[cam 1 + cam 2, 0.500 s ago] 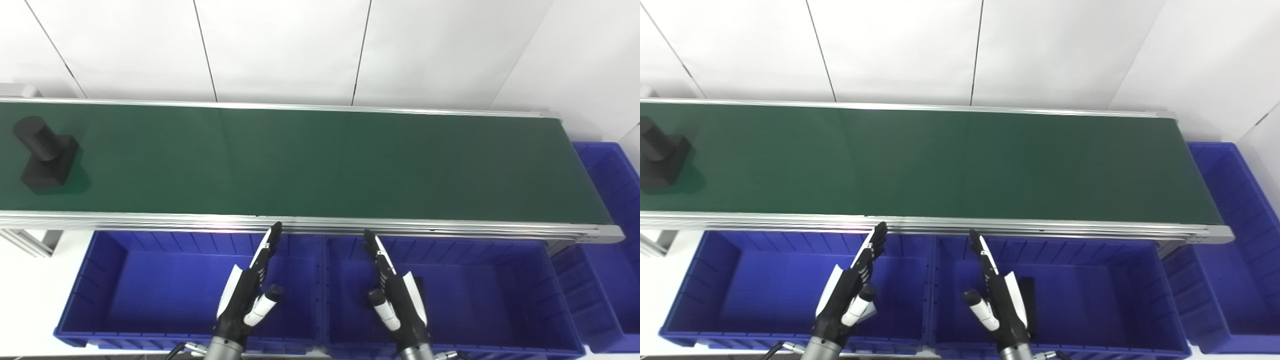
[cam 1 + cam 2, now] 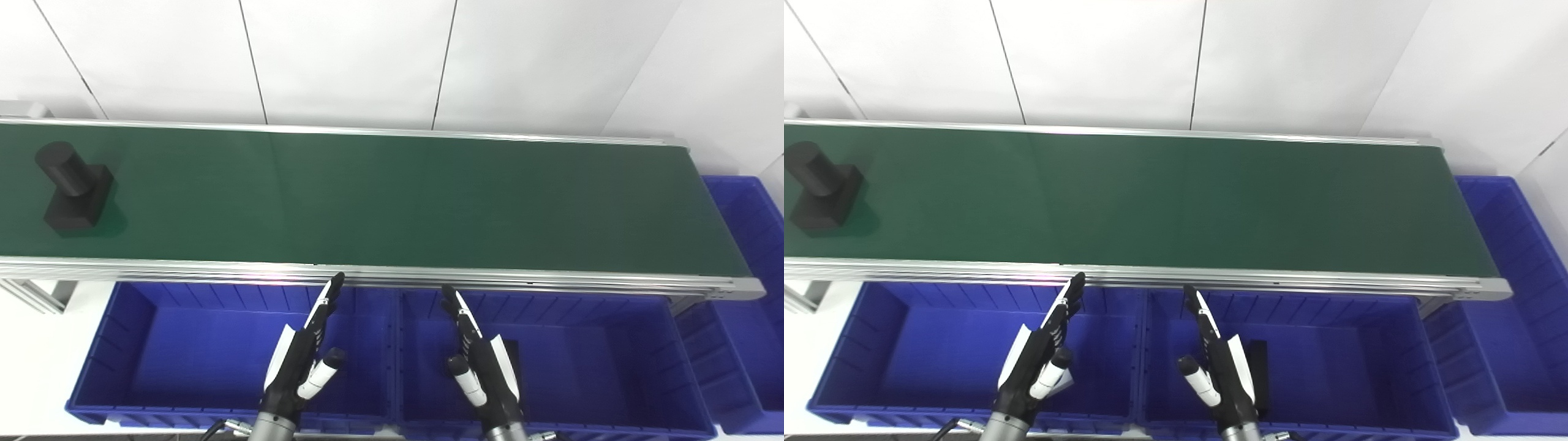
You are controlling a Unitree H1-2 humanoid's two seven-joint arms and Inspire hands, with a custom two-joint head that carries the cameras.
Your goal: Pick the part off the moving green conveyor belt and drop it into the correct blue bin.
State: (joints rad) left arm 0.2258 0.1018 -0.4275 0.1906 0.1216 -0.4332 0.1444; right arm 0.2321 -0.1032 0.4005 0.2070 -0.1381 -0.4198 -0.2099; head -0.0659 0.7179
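The black part point(image 2: 73, 195) has slid along the belt point(image 2: 392, 202) toward the hands; left hand point(image 2: 300, 361) and right hand point(image 2: 484, 367) wait spread wide, holding nothing, below the belt.

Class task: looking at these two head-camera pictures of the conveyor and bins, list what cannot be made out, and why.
- Dark item in the middle blue bin: mostly behind the right hand, both views; identity unclear.
- Far-right bin: cut off by the picture's right edge.
- Black part: underside hidden.
- Left hand: wrist cut off at the bottom edge.
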